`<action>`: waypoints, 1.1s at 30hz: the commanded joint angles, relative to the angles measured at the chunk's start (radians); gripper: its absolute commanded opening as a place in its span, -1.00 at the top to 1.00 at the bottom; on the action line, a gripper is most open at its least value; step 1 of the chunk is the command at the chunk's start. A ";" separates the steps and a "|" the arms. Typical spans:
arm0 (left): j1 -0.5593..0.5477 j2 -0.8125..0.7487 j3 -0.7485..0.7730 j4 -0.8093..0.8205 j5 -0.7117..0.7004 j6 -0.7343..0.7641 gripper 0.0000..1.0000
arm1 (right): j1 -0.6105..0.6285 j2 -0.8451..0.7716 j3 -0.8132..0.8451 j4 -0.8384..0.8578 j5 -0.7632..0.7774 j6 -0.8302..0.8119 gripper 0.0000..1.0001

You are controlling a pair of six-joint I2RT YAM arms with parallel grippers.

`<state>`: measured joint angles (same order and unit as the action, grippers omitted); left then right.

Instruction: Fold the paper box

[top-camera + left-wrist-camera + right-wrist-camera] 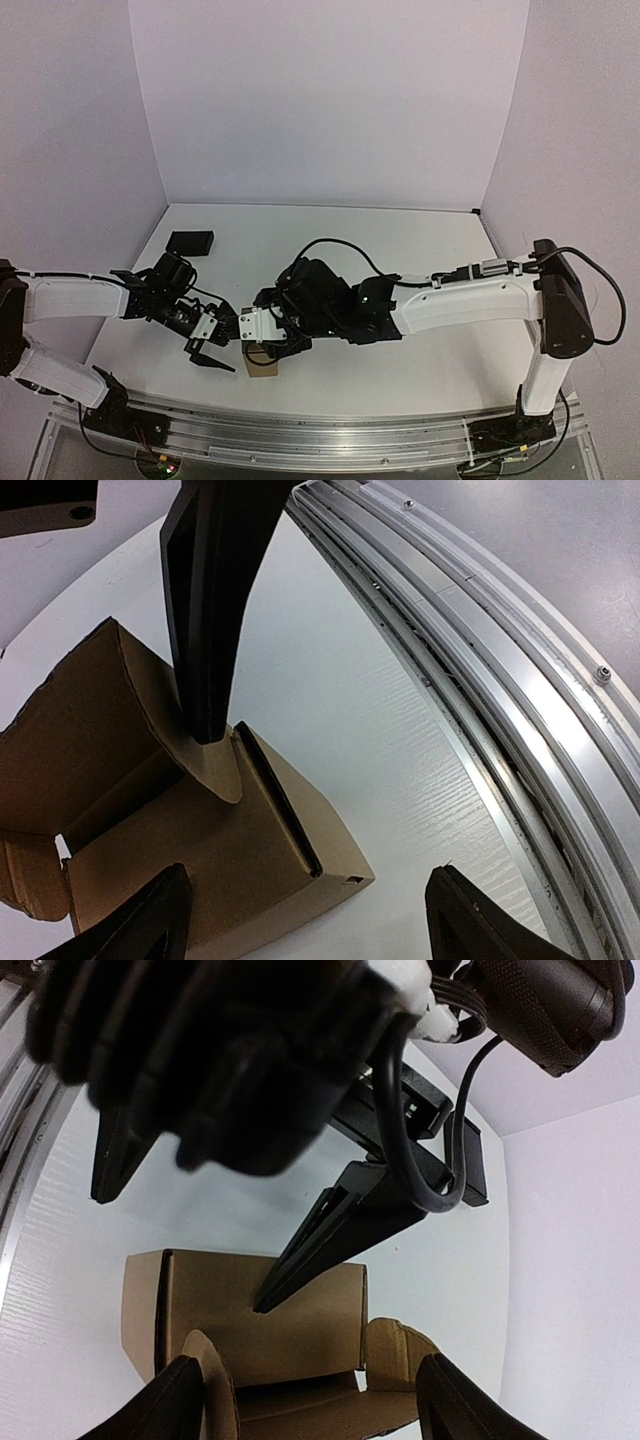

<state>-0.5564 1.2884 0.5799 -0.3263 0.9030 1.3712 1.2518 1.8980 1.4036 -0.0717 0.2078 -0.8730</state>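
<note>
The paper box (262,369) is a small brown cardboard box standing near the table's front edge, partly folded, with its top open. It fills the lower left of the left wrist view (200,860) and the bottom of the right wrist view (270,1330). My left gripper (310,925) is open, and the box's near corner lies between its fingers. One of its fingers (330,1225) points at the box's near wall. My right gripper (315,1410) is open and straddles the open box. One right finger (205,610) rests against a rounded flap (215,765). From above, both grippers (205,345) (262,330) crowd over the box and hide most of it.
A small black rectangular object (190,241) lies at the back left of the table and also shows in the right wrist view (472,1165). The aluminium rail (480,630) runs close along the front edge (330,430), just past the box.
</note>
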 commanded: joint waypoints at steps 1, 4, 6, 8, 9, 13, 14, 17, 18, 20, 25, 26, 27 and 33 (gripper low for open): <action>-0.007 -0.006 -0.022 -0.043 -0.029 0.003 -0.65 | -0.005 -0.023 0.015 -0.007 -0.043 0.015 -0.49; -0.007 -0.006 -0.022 -0.041 -0.033 0.003 -0.65 | -0.005 -0.031 0.007 -0.007 -0.088 0.026 -0.50; -0.007 -0.006 -0.023 -0.037 -0.036 0.005 -0.65 | -0.005 -0.034 0.006 -0.007 -0.104 0.039 -0.50; -0.007 -0.004 -0.023 -0.035 -0.035 0.006 -0.65 | -0.005 -0.031 0.007 -0.005 -0.104 0.056 -0.50; -0.007 -0.004 -0.023 -0.034 -0.035 0.006 -0.65 | -0.005 -0.028 0.007 -0.005 -0.093 0.060 -0.49; -0.006 -0.004 -0.023 -0.031 -0.039 0.006 -0.65 | -0.005 -0.011 0.011 -0.005 -0.049 0.068 -0.43; -0.007 -0.004 -0.023 -0.030 -0.040 0.006 -0.65 | -0.005 -0.006 0.014 -0.005 -0.049 0.070 -0.42; -0.007 -0.006 -0.023 -0.029 -0.043 0.006 -0.65 | -0.005 0.008 0.021 -0.001 -0.055 0.072 -0.39; -0.007 -0.007 -0.023 -0.028 -0.043 0.005 -0.65 | -0.005 0.014 0.022 0.001 -0.054 0.071 -0.39; -0.007 -0.010 -0.021 -0.026 -0.044 -0.001 -0.65 | -0.005 0.025 0.026 0.004 -0.060 0.071 -0.39; -0.007 -0.023 -0.012 -0.032 -0.048 -0.017 -0.66 | -0.005 0.040 0.035 0.010 -0.077 0.067 -0.38; -0.007 -0.025 -0.010 -0.036 -0.048 -0.017 -0.65 | -0.005 0.041 0.036 0.011 -0.081 0.067 -0.39; -0.007 -0.028 -0.009 -0.037 -0.047 -0.017 -0.66 | -0.005 0.042 0.036 0.012 -0.086 0.068 -0.39; -0.007 -0.038 0.017 -0.071 -0.045 -0.035 -0.66 | -0.005 0.024 0.055 0.030 -0.127 0.103 -0.49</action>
<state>-0.5583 1.2740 0.5774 -0.3248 0.8825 1.3605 1.2507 1.9339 1.4093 -0.0691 0.1263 -0.8113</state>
